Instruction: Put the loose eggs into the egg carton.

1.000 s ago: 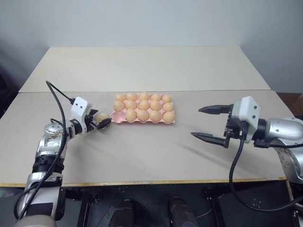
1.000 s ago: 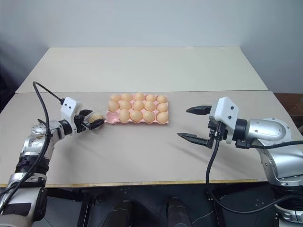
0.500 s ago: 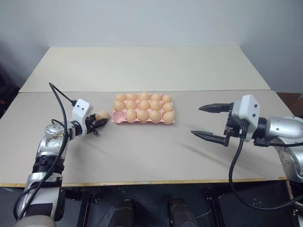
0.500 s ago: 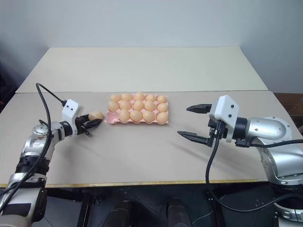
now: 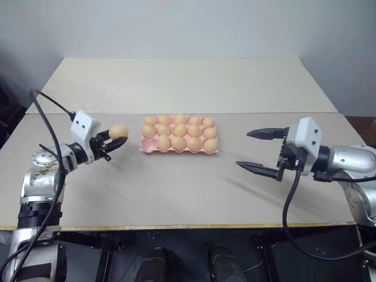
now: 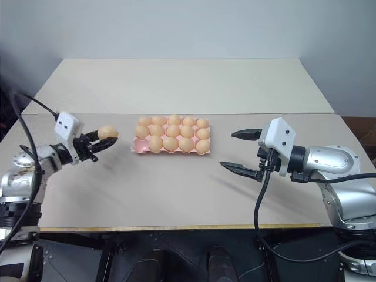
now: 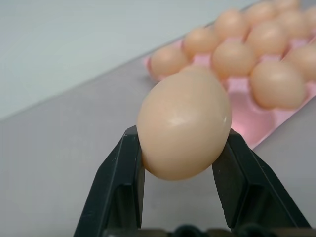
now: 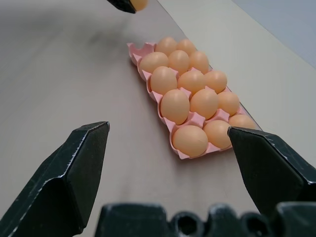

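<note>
Left wrist view has our left gripper (image 7: pixel 183 148) clamped on an egg (image 5: pixel 118 131) just beside the egg carton (image 5: pixel 178 150), so we carry it level to what looks like the one empty corner cup, right gripper (image 5: pixel 257 152) wide open.

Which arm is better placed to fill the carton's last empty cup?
Left. The left gripper already holds an egg off the table, beside the carton's near-left corner, where the free cup is. The right gripper is open, empty and away from it.
</note>
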`<action>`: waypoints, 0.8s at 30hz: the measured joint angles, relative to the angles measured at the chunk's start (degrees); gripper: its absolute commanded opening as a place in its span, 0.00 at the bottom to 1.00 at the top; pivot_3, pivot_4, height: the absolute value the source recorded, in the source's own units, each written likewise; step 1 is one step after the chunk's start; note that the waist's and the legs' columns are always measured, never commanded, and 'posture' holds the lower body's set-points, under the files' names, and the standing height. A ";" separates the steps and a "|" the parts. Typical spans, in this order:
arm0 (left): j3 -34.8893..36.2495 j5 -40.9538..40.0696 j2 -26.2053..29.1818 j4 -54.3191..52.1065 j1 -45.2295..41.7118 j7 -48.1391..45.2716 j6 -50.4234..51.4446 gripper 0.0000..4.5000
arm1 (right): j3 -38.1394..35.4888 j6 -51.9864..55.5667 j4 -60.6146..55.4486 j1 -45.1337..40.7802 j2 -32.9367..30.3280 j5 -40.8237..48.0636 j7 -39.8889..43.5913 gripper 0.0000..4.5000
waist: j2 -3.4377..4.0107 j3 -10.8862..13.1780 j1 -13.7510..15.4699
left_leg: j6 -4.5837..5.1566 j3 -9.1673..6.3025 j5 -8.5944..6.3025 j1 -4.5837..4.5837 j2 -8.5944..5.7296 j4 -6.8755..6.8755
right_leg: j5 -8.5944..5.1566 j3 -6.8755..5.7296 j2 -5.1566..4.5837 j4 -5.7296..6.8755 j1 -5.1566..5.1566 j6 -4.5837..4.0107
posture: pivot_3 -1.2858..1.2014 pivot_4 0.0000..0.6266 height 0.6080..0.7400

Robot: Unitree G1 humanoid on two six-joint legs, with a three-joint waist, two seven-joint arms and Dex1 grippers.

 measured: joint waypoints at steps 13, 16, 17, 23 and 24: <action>-9.17 3.33 -4.28 6.59 -6.74 -2.02 -0.48 0.84 | -0.32 -0.02 -1.57 2.42 0.20 -0.17 -1.65 1.00 | 0.00 0.00 -0.54 | 0.02 0.01 -0.01 -0.01 0.02 0.04 | 0.00 0.02 0.05 0.04 -0.04 0.00 | 0.52 0.24 1.00; -9.15 3.32 -3.88 6.59 -6.76 -2.89 -0.52 0.99 | -0.48 -0.02 -2.16 2.46 0.20 -0.03 -2.21 1.00 | -0.01 0.00 -0.45 | 0.02 0.00 -0.01 0.01 0.02 0.04 | 0.00 0.01 0.05 0.04 0.00 0.00 | 0.52 0.24 1.00; -9.06 3.32 -3.55 6.58 -6.76 -3.08 -0.53 0.99 | -0.52 -0.02 -2.16 2.57 0.20 -0.03 -2.33 1.00 | -0.01 0.00 -0.43 | 0.02 0.00 -0.01 0.01 0.02 0.04 | 0.00 0.01 0.05 0.04 0.00 0.00 | 0.52 0.24 1.00; -4.66 1.15 0.56 2.11 -3.86 -3.98 -0.37 0.99 | -0.44 -0.02 -1.93 2.63 0.20 -0.07 -2.36 1.00 | 0.00 0.00 -0.54 | 0.02 0.00 -0.01 -0.01 0.03 0.03 | 0.00 0.02 0.05 0.03 -0.04 0.00 | 0.52 0.24 1.00; -3.38 0.50 1.51 0.79 -2.95 -4.40 -0.36 0.99 | -0.40 -0.03 -1.83 2.53 0.20 -0.07 -2.34 1.00 | 0.00 0.00 -0.53 | 0.02 0.00 -0.01 0.00 0.04 0.03 | 0.00 0.02 0.05 0.03 -0.04 0.00 | 0.52 0.24 1.00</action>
